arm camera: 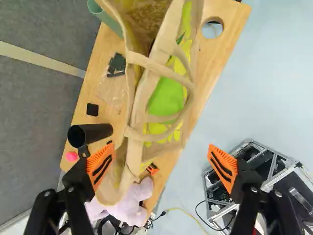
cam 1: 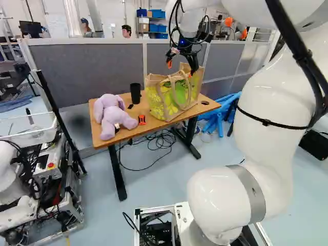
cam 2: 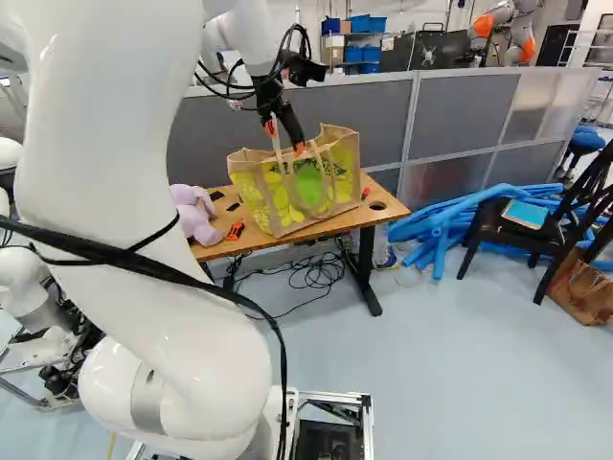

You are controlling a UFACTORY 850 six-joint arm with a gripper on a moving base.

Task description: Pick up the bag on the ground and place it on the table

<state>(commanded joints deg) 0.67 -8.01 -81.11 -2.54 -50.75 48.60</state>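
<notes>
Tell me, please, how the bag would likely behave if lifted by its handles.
The bag would probably flex, as its rim looks wavy. Its handles, which curve loosely against one side, would likely straighten under load. It seems unlikely to roll, given its boxy shape.
</notes>
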